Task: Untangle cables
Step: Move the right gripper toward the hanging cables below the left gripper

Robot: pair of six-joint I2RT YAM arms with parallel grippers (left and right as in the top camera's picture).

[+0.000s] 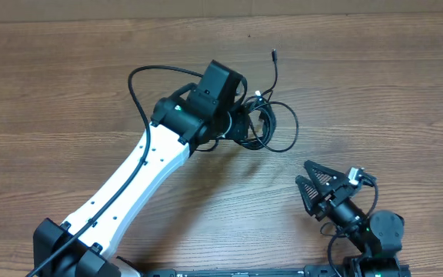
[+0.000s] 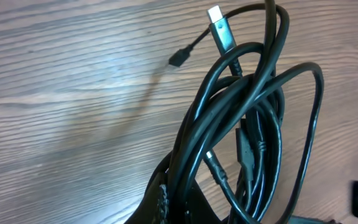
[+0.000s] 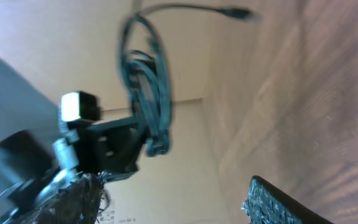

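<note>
Cables (image 1: 266, 127): tangled bundle clamped tight in left end effector (image 1: 241, 125), seemingly anchoring it; right end effector (image 1: 303, 172) spread, empty, probably ready to pull a strand.

I take this for a robotics lab bench: white arm (image 1: 133, 181) and black arm (image 1: 371, 231) stand at one edge of a wood-grain table (image 1: 44, 92); cardboard wall (image 3: 185, 155) behind.

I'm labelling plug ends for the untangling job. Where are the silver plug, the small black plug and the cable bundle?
silver plug (image 2: 216, 15): left wrist view, on its metal tip.
small black plug (image 2: 178, 59): left wrist view, on its head.
cable bundle (image 2: 260, 112): left wrist view, on the crossed strands at its middle.
</note>
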